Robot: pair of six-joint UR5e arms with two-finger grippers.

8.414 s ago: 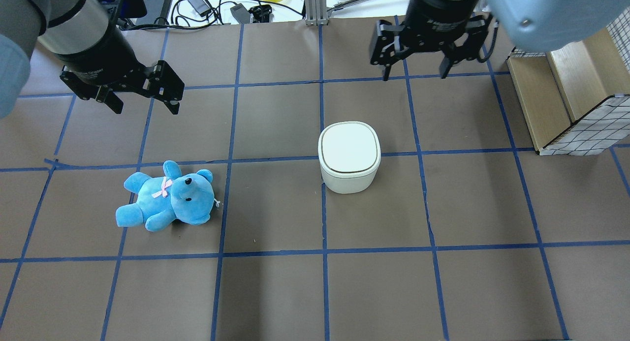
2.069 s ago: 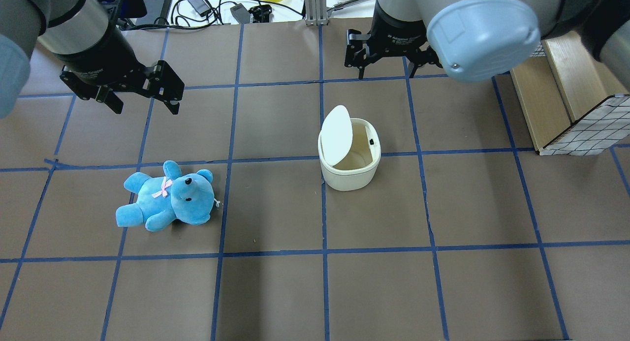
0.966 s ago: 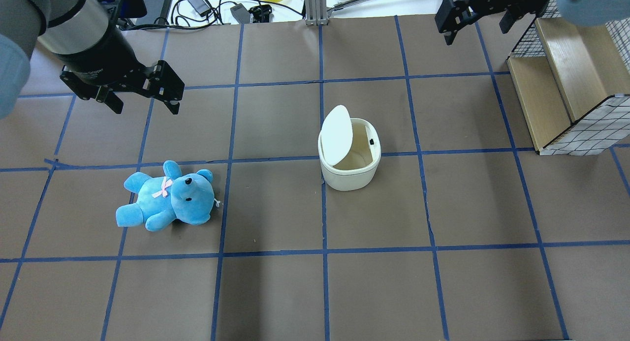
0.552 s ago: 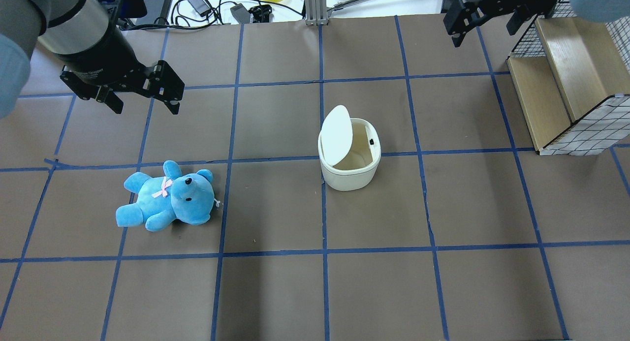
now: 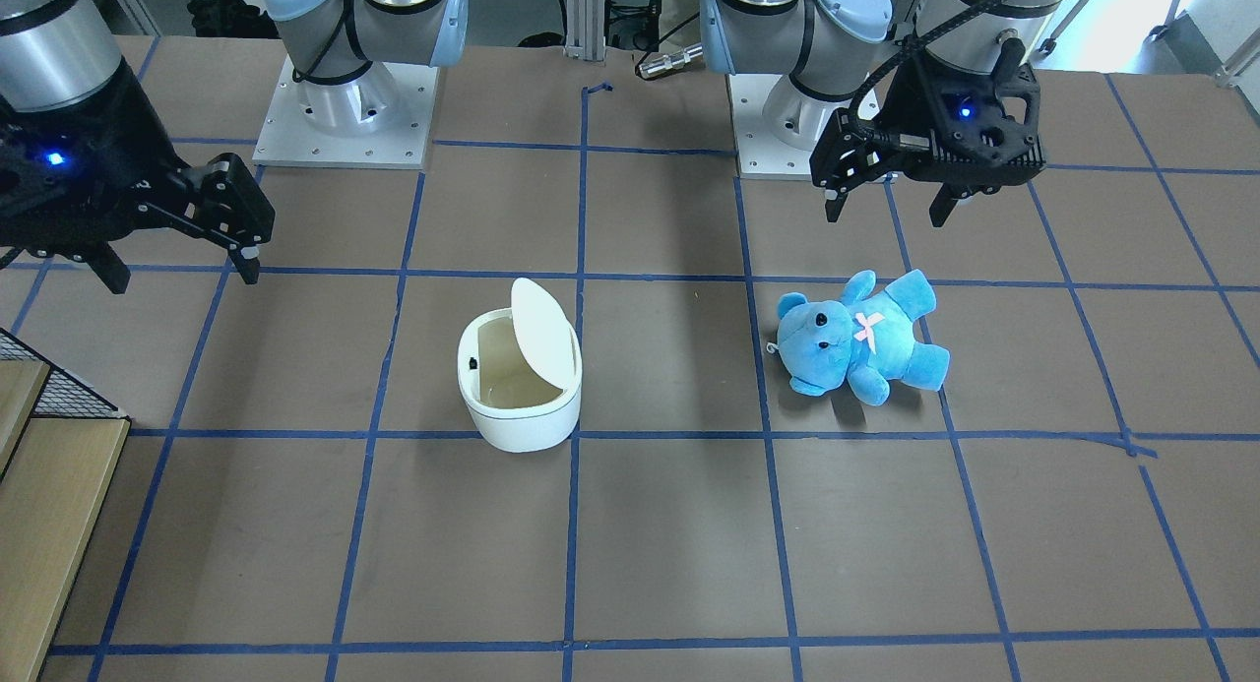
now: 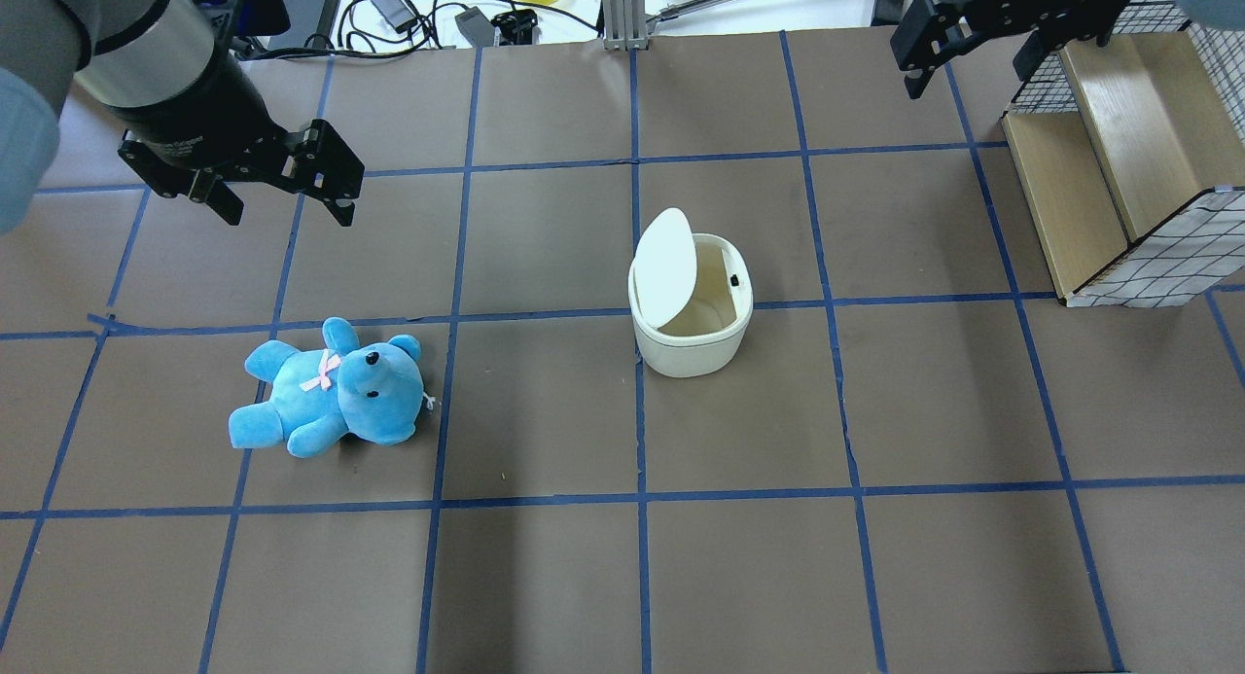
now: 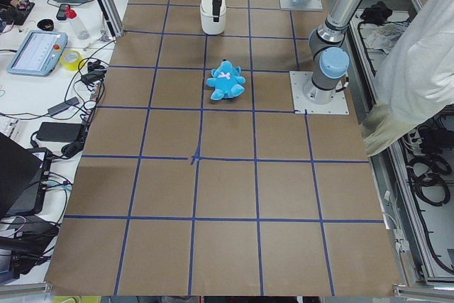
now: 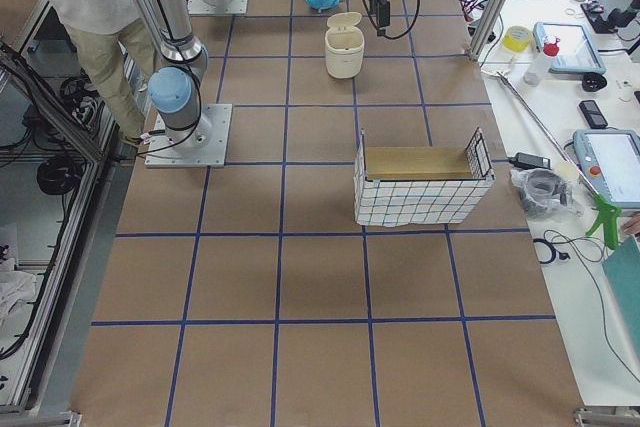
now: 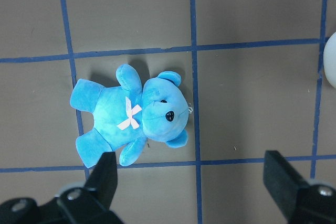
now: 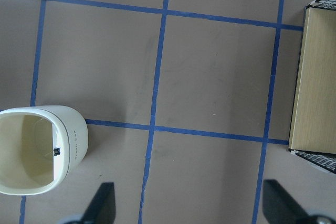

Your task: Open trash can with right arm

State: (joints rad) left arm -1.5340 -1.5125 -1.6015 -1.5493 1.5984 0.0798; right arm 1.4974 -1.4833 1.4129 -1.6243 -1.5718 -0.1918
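Observation:
The white trash can (image 6: 693, 348) stands near the table's middle with its lid (image 6: 665, 266) tipped up on the left side, showing the cream inside. It also shows in the front view (image 5: 520, 418) and at the left edge of the right wrist view (image 10: 73, 140). My right gripper (image 6: 968, 71) is open and empty, raised at the far right, well away from the can; it shows in the front view (image 5: 184, 269) too. My left gripper (image 6: 289, 207) is open and empty above the far left, behind the blue plush bear (image 6: 331, 392).
A wire crate with wooden boards (image 6: 1119, 168) stands at the table's right edge, close to my right gripper. The bear lies on its back left of the can (image 9: 131, 116). Cables and tape lie beyond the far edge (image 6: 457, 13).
The can's lid was shut 8.4 s ago and has stood open since 2.1 s ago. My right gripper has pulled back from behind the can to the far right. The left arm has not moved.

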